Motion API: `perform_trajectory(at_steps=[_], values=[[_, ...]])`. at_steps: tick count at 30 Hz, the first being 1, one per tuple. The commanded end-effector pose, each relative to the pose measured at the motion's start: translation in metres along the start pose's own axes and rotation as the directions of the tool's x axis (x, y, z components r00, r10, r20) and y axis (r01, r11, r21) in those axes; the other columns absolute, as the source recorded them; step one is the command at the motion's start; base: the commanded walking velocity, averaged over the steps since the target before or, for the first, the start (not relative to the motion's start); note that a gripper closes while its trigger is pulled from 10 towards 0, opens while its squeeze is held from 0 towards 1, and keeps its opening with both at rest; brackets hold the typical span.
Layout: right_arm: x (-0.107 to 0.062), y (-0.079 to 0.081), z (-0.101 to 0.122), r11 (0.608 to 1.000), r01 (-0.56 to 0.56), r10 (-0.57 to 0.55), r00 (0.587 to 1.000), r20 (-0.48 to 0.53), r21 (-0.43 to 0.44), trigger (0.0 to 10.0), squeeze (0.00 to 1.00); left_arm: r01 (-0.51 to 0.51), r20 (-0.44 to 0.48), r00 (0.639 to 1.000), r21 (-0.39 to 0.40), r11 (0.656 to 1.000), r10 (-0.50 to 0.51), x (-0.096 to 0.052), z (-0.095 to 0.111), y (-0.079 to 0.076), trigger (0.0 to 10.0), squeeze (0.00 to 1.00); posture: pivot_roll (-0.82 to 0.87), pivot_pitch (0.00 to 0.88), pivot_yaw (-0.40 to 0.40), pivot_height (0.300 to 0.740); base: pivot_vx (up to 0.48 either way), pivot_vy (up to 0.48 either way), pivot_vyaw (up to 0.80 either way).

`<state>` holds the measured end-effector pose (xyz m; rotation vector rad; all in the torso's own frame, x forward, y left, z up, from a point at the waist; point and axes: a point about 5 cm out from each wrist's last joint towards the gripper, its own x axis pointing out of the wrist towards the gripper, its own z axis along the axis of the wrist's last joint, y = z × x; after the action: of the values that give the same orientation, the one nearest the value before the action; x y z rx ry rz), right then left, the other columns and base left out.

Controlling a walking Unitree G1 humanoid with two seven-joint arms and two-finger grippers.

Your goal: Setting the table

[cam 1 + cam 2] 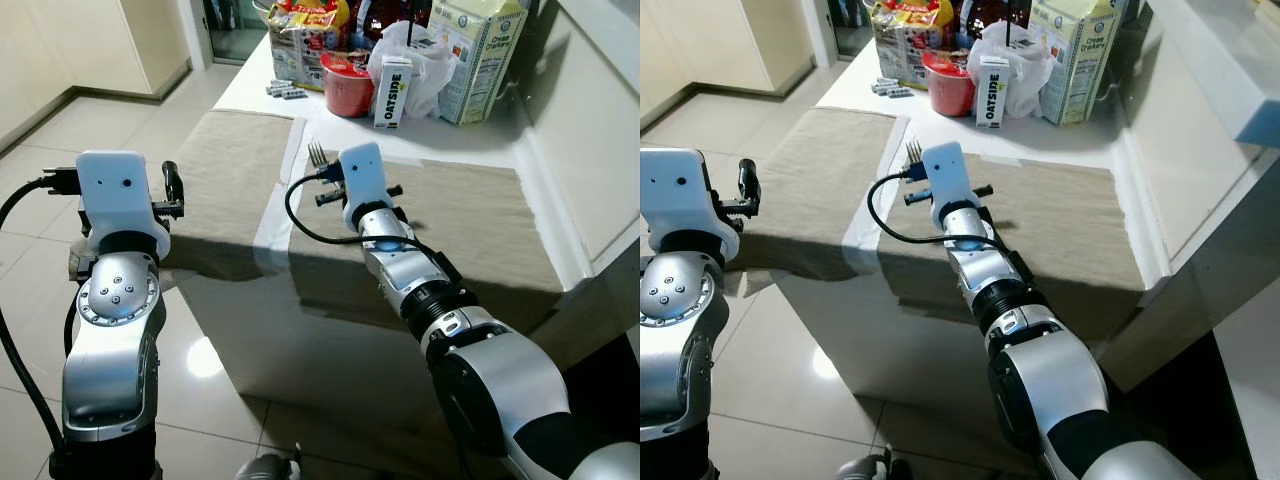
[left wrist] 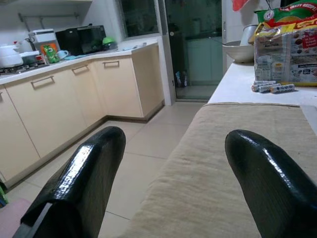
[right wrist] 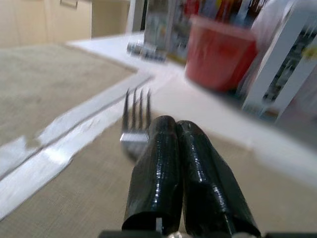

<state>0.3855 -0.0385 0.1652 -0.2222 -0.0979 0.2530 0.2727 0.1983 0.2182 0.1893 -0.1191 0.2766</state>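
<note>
Our head stereo pair looks down on the white counter (image 1: 250,80); our wrist cams skim low and close along it toward its far end.

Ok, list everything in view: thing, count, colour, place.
fork: one, silver, lying on the right mat's far-left corner
mats: two, beige, side by side on the table
table: one, white
batteries: a few, pale, on the table beyond the left mat
tub: one, red, at the table's far end
Oatside carton: one, white, right of the tub
bag: one, white, behind the Oatside carton
large carton: one, cream and green, far right
snack packs: several, red and yellow, behind the tub
cabinets: cream, across the floor
left gripper: open, at the left mat's near edge
right gripper: shut, empty, beside the fork
</note>
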Motion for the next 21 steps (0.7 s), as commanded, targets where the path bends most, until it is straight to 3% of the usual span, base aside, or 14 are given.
perform_trajectory(at_steps=[1,8,14,17,19,21], values=[[0.004,-0.002,0.016,0.999,0.020,-0.017,0.996,0.088,-0.034,0.0,0.00,-0.013,0.022,1.000,0.015,1.000,0.012,0.002,0.004,0.001,10.0,0.00,0.13,0.054,0.023,0.740,0.000,0.000,0.00],[0.004,-0.005,0.041,0.995,0.081,-0.061,0.963,0.262,-0.066,0.0,0.00,-0.017,0.032,0.999,0.026,1.000,0.016,0.001,0.005,0.003,10.0,0.00,0.13,0.048,0.022,0.740,0.000,0.000,0.00],[0.005,-0.006,0.061,0.995,0.094,-0.075,0.933,0.351,-0.038,0.0,0.00,-0.015,0.032,0.999,0.027,1.000,0.014,0.001,0.004,0.003,10.0,0.00,0.13,0.038,0.022,0.740,0.000,0.000,0.00],[0.006,-0.005,0.085,0.995,0.095,-0.076,0.887,0.455,-0.019,0.0,0.00,-0.013,0.032,0.999,0.029,1.000,0.012,0.002,0.004,0.003,10.0,0.00,0.13,0.038,0.022,0.740,0.000,0.000,0.00],[0.005,-0.004,0.088,0.996,0.091,-0.073,0.878,0.472,-0.014,0.0,0.00,-0.013,0.032,0.999,0.029,1.000,0.012,0.001,0.004,0.003,10.0,0.00,0.14,0.039,0.022,0.740,0.000,0.000,0.00],[0.000,0.013,0.108,0.999,0.006,0.021,0.822,0.570,-0.046,0.0,0.00,-0.013,0.028,1.000,0.030,0.999,0.012,0.001,0.003,0.003,10.0,0.00,0.13,0.043,0.025,0.740,0.000,0.000,0.00]])
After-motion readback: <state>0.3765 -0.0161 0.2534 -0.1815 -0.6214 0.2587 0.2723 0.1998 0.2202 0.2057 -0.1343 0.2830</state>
